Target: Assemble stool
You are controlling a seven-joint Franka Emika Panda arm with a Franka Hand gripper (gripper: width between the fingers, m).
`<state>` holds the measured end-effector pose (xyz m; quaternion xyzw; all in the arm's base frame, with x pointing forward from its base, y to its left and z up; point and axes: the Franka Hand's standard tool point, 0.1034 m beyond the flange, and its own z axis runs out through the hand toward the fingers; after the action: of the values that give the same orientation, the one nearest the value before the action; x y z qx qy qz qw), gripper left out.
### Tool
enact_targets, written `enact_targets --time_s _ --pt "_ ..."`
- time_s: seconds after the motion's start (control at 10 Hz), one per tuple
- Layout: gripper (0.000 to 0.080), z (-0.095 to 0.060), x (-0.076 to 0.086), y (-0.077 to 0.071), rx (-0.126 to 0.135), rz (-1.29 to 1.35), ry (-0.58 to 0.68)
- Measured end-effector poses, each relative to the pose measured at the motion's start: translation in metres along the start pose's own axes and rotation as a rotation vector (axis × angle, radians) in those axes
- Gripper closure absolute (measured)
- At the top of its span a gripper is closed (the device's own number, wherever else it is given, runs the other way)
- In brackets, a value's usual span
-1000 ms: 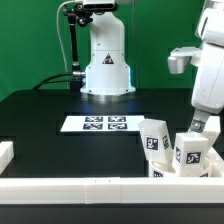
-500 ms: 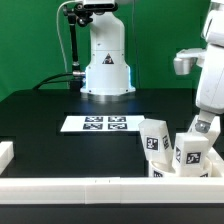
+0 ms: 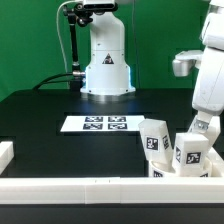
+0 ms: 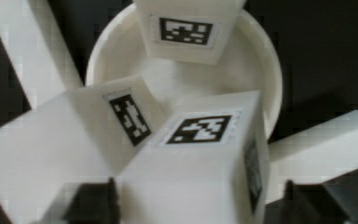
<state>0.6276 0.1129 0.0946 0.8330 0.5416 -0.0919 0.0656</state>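
Note:
The white stool parts are bunched at the exterior view's right, against the front rail. Three blocky legs with tags stand there, one (image 3: 153,138) to the left and two by my gripper (image 3: 203,128). In the wrist view the round seat (image 4: 167,75) lies behind the legs. A tagged leg (image 4: 202,135) sits between my fingers, another leg (image 4: 87,120) leans beside it, and a third tagged leg (image 4: 186,28) is at the seat's far side. My gripper (image 4: 202,200) straddles the right-hand leg with its jaws apart, a thin gap showing on one side.
The marker board (image 3: 97,124) lies mid-table in front of the robot base (image 3: 106,70). A long white rail (image 3: 90,190) runs along the front edge. A short rail piece (image 3: 5,152) sits at the exterior view's left.
The arm has shifted slightly toward the exterior view's right over the right-hand leg. The parts have not moved.

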Motion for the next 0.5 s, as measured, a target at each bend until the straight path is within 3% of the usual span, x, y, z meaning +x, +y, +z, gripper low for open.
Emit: enact_targets --time_s 0.1,0.2,0.3,0.4,0.5 --pt "0.0383 -0.0010 -0.0005 0.0014 -0.002 0.004 0.002" --pt "0.0590 -0.0052 -0.0006 0.0034 -0.007 0.007 0.007" --pt "0.0719 -0.0090 -0.0017 0.0054 -0.010 0.014 0.012" --pt "0.0780 -0.0105 -0.0036 0.0071 -0.011 0.019 0.014" --pt "0.0780 -0.0105 -0.0071 0.0095 -0.010 0.025 0.014"
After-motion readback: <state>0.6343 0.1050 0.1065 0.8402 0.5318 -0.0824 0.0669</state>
